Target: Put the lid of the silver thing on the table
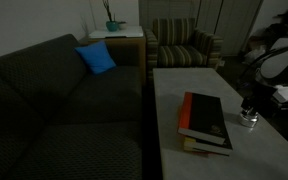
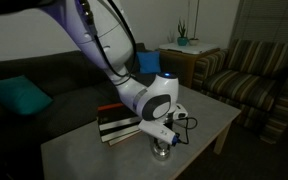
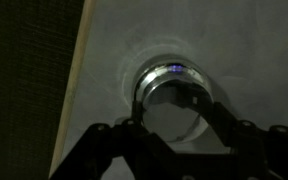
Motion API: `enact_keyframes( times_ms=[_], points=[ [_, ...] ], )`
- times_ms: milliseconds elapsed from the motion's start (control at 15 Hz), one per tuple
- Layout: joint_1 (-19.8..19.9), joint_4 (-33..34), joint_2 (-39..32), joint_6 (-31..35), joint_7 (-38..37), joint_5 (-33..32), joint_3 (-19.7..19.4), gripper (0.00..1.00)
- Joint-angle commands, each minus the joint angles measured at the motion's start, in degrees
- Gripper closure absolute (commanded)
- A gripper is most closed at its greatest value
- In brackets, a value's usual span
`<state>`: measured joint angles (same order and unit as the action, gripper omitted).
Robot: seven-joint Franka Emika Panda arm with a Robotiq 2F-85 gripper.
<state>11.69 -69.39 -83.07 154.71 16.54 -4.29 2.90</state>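
Note:
The silver thing (image 1: 249, 121) (image 2: 164, 151) is a small shiny round tin standing on the pale table (image 1: 174, 100) (image 2: 214, 125) beside a stack of books. In the wrist view its rim (image 3: 174, 71) shows just beyond the round silvery lid (image 3: 167, 120). My gripper (image 3: 172, 112) comes straight down onto it, dark fingers (image 3: 210, 108) pressed against opposite sides of the lid, shut on it. Whether the lid is raised off the tin I cannot tell. Both exterior views show the gripper (image 1: 251, 106) (image 2: 162, 139) right on top of the tin.
A red-and-black book stack (image 1: 206, 122) (image 2: 119, 122) lies close beside the tin. The table's edge (image 3: 79, 90) runs near the tin, with the dark floor (image 1: 54, 100) beyond. A striped armchair (image 1: 179, 45) and a small side table with a plant (image 1: 112, 30) stand further off.

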Motion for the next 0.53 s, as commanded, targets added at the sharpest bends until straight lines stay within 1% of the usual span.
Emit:
enact_keyframes(
  times_ms=[0,267,467],
  points=[
    [-1.57,-11.31,6.26,9.51,-3.61,-0.09,-1.62,0.56],
    [-4.52,-21.31,11.48,19.42,-7.29,-0.02,-4.28,0.56],
    [-6.8,-26.26,14.59,21.37,-9.69,-0.16,-6.24,0.56]
  ],
)
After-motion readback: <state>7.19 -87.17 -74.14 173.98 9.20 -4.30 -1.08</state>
